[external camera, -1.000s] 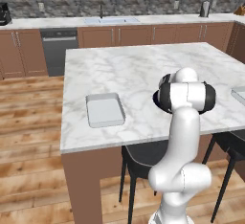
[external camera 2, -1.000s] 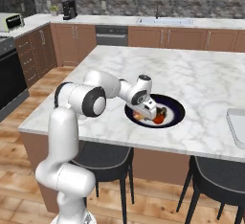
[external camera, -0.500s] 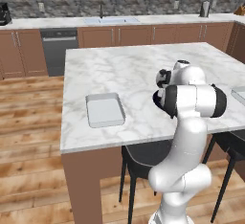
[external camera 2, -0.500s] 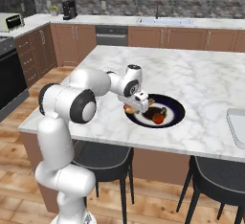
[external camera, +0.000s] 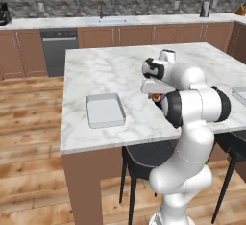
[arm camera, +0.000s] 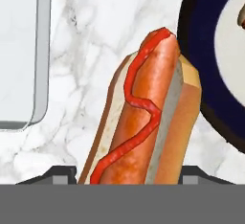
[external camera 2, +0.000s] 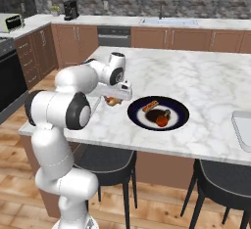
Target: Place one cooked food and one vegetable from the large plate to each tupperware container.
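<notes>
Hand view: end effector [arm camera: 129, 182] clamped on a hot dog [arm camera: 143, 117], above the marble tabletop [arm camera: 91, 36] between tupperware container [arm camera: 19, 50] and large plate [arm camera: 201, 74]. Right base view: plate near the tabletop's front edge.

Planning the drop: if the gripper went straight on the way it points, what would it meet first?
Likely the bare marble counter, between the tupperware container and the large plate; the held hot dog would touch first. Depth unclear.

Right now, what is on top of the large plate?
On the large plate lie a second hot dog and a dark-and-orange food I cannot identify. What they cover is hidden.
</notes>
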{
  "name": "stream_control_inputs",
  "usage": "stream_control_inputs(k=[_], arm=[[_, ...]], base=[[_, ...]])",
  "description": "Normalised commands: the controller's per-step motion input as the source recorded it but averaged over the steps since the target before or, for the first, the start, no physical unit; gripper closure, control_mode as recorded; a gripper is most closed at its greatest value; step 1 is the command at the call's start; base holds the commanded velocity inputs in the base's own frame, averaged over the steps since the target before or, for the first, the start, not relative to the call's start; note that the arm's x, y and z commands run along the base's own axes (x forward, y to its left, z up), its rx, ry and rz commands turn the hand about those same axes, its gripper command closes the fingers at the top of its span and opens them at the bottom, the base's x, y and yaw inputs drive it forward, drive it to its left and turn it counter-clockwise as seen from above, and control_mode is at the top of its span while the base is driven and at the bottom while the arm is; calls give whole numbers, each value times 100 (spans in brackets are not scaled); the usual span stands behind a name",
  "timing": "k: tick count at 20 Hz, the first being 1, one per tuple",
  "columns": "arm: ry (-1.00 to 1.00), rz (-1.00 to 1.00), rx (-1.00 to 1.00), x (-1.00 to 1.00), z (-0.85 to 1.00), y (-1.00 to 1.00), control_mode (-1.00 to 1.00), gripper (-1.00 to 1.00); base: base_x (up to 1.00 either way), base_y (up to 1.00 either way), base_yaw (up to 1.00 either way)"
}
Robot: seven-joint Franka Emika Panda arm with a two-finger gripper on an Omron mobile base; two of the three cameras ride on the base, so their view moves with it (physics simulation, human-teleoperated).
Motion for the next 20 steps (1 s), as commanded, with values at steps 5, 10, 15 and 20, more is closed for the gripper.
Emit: stream_control_inputs(k=[5, 10, 15, 20], arm=[[2, 50, -5, 0, 16, 100, -100, 100], [0, 15, -11, 13, -6, 100, -100, 100], [11, -14, -16, 64, -31, 85, -100, 100], [6, -27, -3, 62, -57, 34, -100, 100]], base=[[0, 0, 0], [0, 0, 0], [0, 0, 0], [0, 0, 0]])
